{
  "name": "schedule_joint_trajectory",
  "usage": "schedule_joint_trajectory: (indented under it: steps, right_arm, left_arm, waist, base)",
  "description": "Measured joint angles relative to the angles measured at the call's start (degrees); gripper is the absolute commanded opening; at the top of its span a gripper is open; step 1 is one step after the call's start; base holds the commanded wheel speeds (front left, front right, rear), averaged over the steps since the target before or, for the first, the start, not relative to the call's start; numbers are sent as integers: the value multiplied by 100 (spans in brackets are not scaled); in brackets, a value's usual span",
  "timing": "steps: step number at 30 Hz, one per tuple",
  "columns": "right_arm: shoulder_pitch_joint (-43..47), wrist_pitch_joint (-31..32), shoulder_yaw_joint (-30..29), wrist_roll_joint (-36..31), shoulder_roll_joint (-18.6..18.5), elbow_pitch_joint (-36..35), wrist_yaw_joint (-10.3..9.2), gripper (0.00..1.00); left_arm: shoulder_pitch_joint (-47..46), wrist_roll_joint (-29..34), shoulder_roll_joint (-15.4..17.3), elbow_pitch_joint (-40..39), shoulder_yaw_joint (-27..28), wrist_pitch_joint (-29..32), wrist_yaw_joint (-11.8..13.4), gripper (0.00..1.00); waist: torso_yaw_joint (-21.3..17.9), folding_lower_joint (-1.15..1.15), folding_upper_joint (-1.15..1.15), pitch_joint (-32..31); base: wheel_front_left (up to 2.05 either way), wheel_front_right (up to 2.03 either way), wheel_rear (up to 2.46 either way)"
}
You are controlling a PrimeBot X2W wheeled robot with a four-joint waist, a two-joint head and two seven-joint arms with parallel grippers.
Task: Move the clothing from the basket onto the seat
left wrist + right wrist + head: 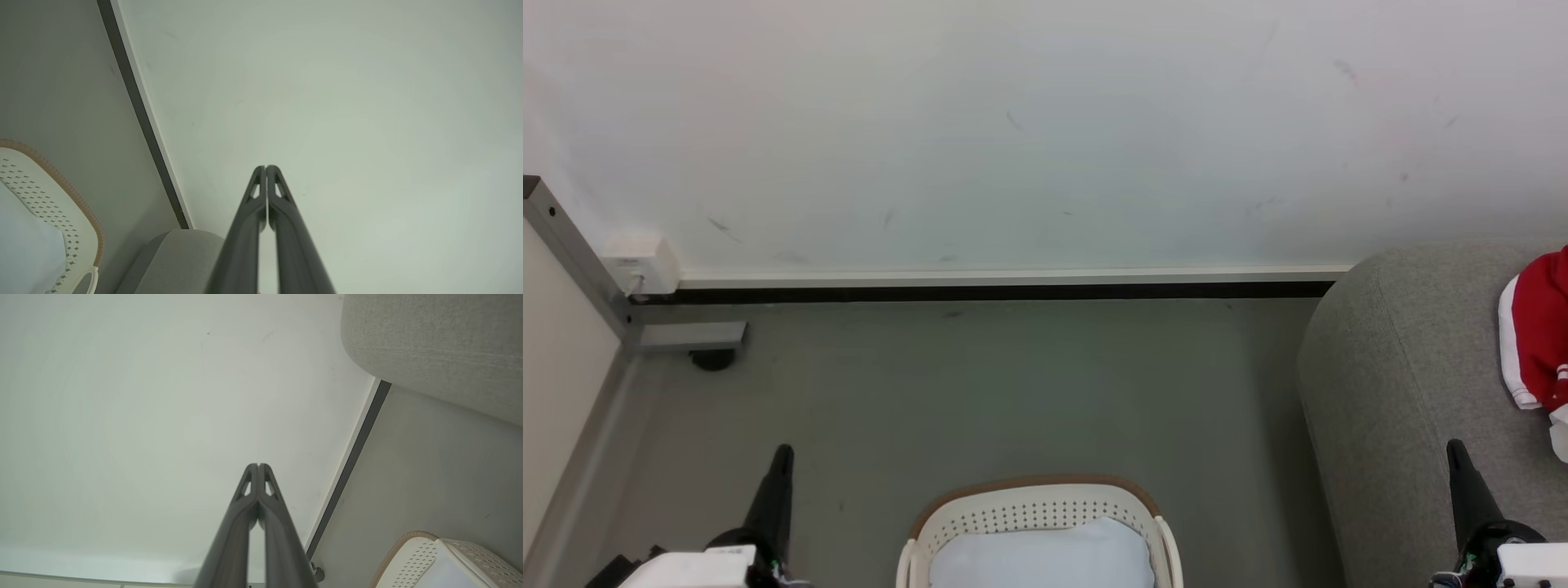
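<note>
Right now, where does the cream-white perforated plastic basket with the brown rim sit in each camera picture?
Head view: basket at bottom centre.
Left wrist view: basket at lower left.
Right wrist view: basket at lower right.
Shared landmark: the dark skirting strip.

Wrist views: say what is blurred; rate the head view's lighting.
Left wrist view: the left gripper blurs toward the bottom edge, tips sharp. Right wrist view: the right gripper likewise, sofa weave crisp. Head view: even soft light, no glare.
</note>
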Motion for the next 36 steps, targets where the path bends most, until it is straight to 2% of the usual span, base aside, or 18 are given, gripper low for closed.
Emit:
schedule_joint_trajectory:
  steps: [11,36]
  right_arm:
    - [-40,103,-35,400,-3,-29,0,0]
    - [-43,103,-36,405,-4,-31,0,0]
  left_arm:
    - [-47,-401,3,-30,52,101,-16,0]
    - [-48,-401,4,-32,52,101,-23,0]
  waist:
    - [16,0,0,40]
    - [15,0,0,39]
  base:
    - [0,0,0]
    - [0,0,0]
